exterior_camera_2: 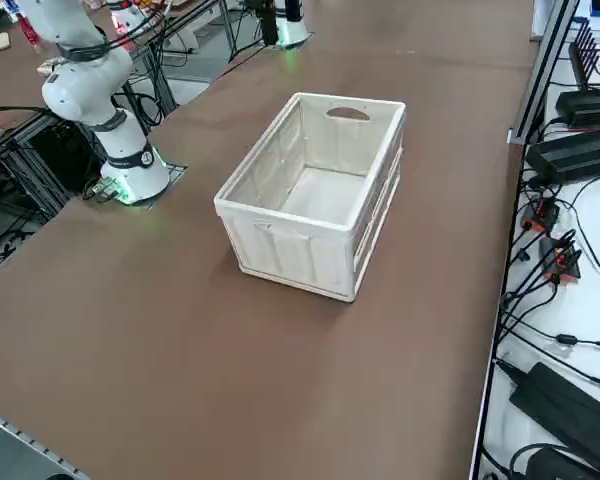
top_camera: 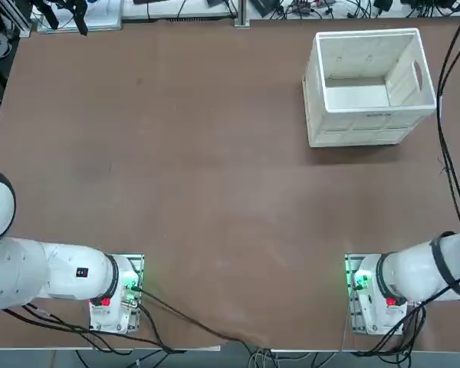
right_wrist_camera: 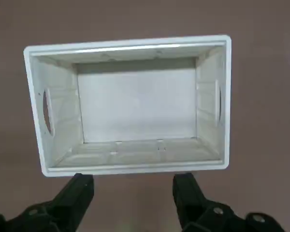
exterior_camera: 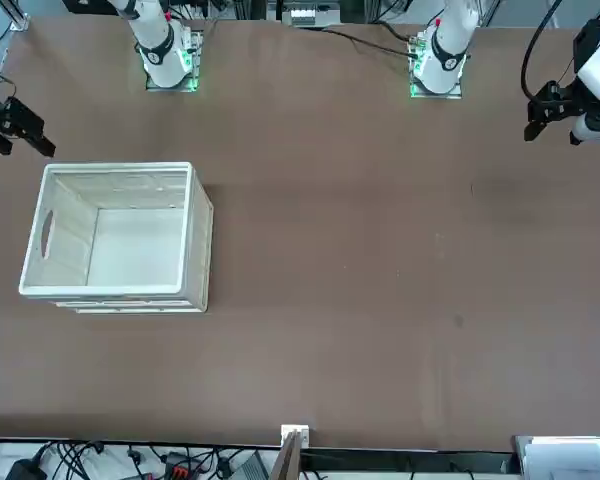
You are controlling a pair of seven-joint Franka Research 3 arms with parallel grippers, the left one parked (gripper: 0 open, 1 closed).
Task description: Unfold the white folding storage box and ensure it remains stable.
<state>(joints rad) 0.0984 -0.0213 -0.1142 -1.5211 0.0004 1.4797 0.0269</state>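
Well, the white folding storage box (top_camera: 353, 128) stands opened out on the far right part of the table (top_camera: 207, 176), all four walls raised around its flat floor (right_wrist_camera: 137, 106). High above it (right_wrist_camera: 130, 170), my right gripper (right_wrist_camera: 133, 181) hovers with fingers spread wide, gripping nothing.

We see brown table (exterior_camera_2: 180, 330) under everything | black cables (exterior_camera_2: 570, 365) along its far edge, front view's left bottom too | black power bricks (exterior_camera_2: 575, 425) beside cables | metal post (exterior_camera: 288, 455) at table's edge, capped white
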